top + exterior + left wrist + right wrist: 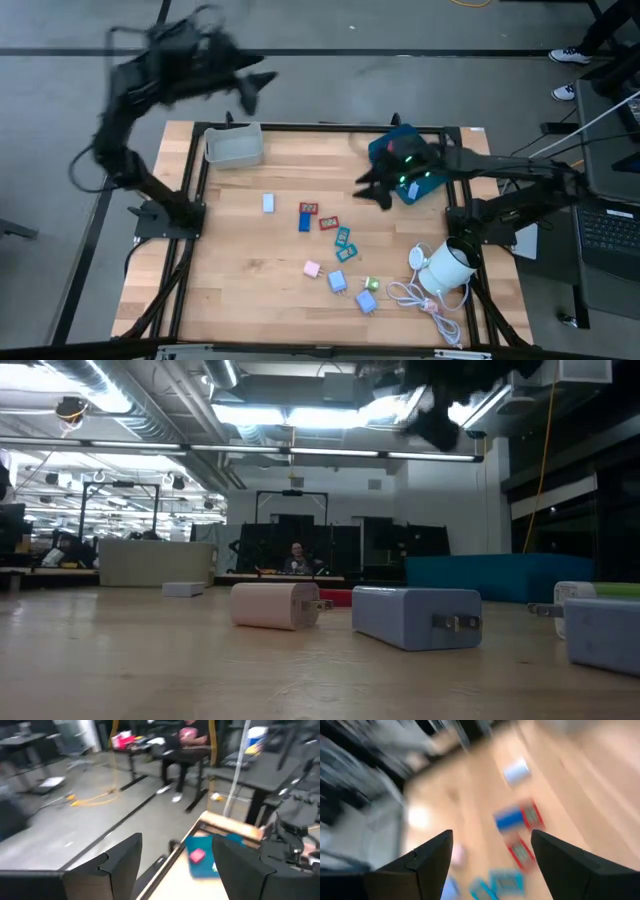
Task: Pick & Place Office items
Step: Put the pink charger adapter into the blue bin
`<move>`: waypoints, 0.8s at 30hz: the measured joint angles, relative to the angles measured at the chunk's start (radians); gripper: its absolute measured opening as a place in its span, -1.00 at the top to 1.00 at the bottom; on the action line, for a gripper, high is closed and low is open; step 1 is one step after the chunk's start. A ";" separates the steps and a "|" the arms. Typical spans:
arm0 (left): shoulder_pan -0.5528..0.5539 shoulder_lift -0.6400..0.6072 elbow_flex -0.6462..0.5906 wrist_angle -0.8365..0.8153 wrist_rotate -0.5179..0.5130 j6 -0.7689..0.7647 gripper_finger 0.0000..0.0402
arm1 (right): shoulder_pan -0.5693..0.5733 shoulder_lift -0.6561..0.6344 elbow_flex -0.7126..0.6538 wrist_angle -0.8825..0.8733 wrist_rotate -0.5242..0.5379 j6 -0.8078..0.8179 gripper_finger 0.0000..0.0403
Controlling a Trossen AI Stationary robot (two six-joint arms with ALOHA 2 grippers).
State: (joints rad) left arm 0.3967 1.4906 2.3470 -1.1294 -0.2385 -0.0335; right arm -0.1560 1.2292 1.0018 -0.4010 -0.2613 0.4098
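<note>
Nearest, a white round object [447, 266] with coiled cable at the table's near right; beside it to the left, a scatter of office items [338, 243] on the wooden table [240, 270]: light blue blocks [366, 300] nearest, a pink piece [312, 268], teal frames [344, 238], red frames [328, 222], a dark blue piece [304, 221], one pale blue piece [268, 203] farther left; all lying loose, none held.

Farther back on the right, right gripper [372, 187] well above the table, reaching leftward from beside the blue tray [392, 149]; fingers [427, 857] apart, empty, aimed down at the red and blue pieces.

At the far left corner, a grey tray [235, 146]; beyond and above it, left gripper [254, 88] raised high past the table's far edge, arm folded, fingers [122, 860] apart with nothing between them, pointing across toward the blue tray.

From table level, a pink block [273, 605] and a light blue block [415, 617] close up; behind, an open hall with strip lights, desks, a seated person [296, 560].
</note>
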 joint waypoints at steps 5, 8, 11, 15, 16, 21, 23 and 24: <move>-0.228 -0.094 -0.001 -0.214 -0.287 -0.165 -0.17 | 0.150 0.120 0.000 -0.163 0.198 0.034 -0.37; -0.378 -0.120 -0.001 -0.310 -0.416 -0.266 -0.17 | 0.225 0.189 0.031 -0.142 0.216 0.103 -0.37; -0.503 -0.120 -0.001 -0.379 -0.499 -0.345 -0.17 | 0.275 0.283 0.142 -0.160 0.223 0.145 -0.37; -0.617 -0.099 -0.008 -0.442 -0.591 -0.413 -0.17 | 0.330 0.435 0.348 -0.197 0.298 0.145 -0.37; -0.638 -0.102 -0.022 -0.436 -0.609 -0.420 -0.17 | 0.339 0.480 0.403 -0.218 0.310 0.144 -0.37; -0.731 -0.151 -0.099 -0.441 -0.654 -0.486 -0.17 | 0.357 0.712 0.640 -0.383 0.298 0.149 -0.37; -0.786 -0.180 -0.139 -0.442 -0.667 -0.533 -0.17 | 0.367 0.781 0.708 -0.425 0.295 0.143 -0.37; -0.817 -0.198 -0.159 -0.442 -0.678 -0.558 -0.17 | 0.372 0.806 0.734 -0.437 0.292 0.141 -0.37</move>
State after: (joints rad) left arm -0.4206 1.2925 2.1876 -1.5711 -0.9165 -0.5910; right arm 0.2162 2.0352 1.7354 -0.8382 0.0307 0.5504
